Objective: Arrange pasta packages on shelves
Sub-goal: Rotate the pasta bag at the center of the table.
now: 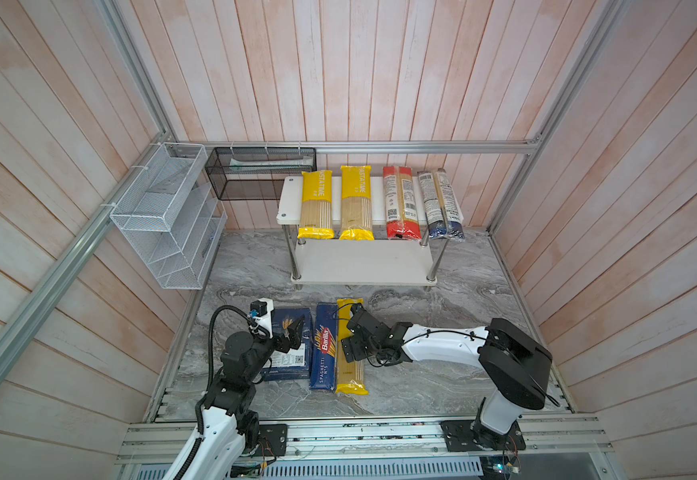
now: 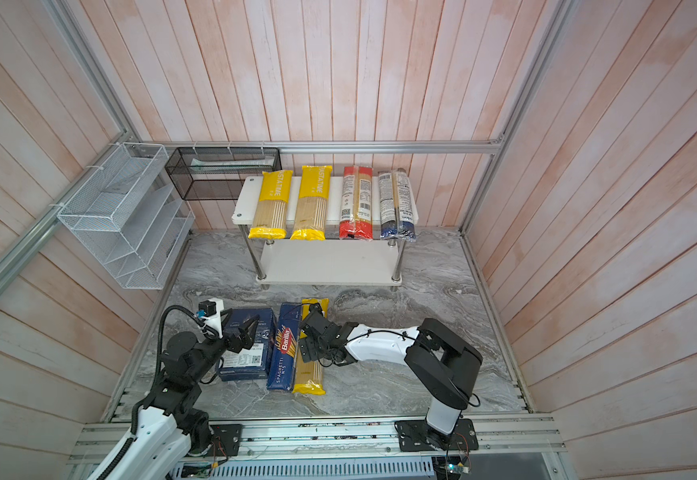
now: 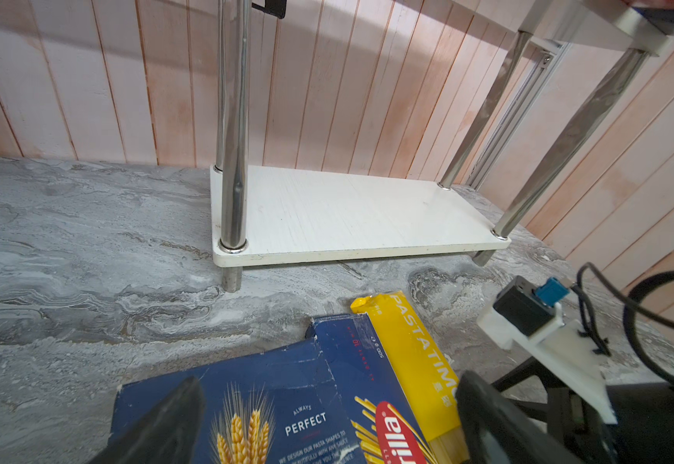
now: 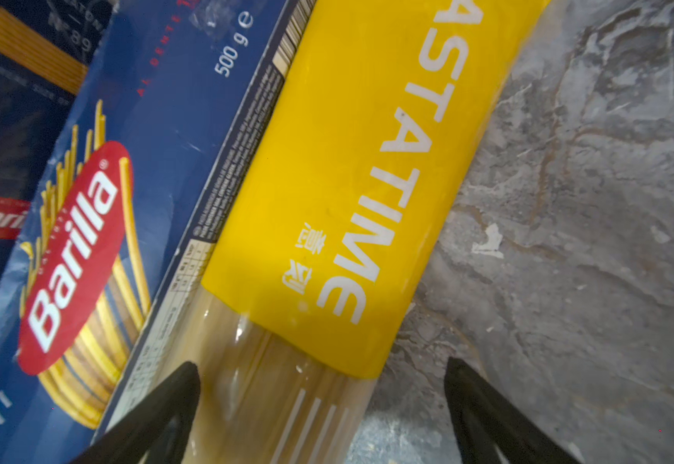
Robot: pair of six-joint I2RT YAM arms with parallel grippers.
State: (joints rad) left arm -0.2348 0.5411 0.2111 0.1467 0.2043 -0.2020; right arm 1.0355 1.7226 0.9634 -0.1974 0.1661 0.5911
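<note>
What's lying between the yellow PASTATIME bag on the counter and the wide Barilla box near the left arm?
A narrow Barilla spaghetti box, lying alongside both the yellow bag and the wide box. Both top views show it.

Enclosure walls: pale pink-washed wooden plank panelling (image 1: 338, 75) on three sides, boards sound, colour patchy. Work surface: grey marble-patterned slab (image 1: 475, 303), veined, lightly scuffed in the wrist views. Framing: silver aluminium extrusion bar (image 1: 421, 146) runs along the back wall, meeting slanted posts at both rear corners. White wire mesh tiered basket (image 1: 164, 216) is tied to the left frame rail. Black mesh rectangular basket (image 1: 255, 174) hangs from the back bar, just beside the white one; a pale long item lies inside, not identifiable. Slotted aluminium rails (image 1: 359, 432) border the front edge. Lighting even, shadows soft.
</note>
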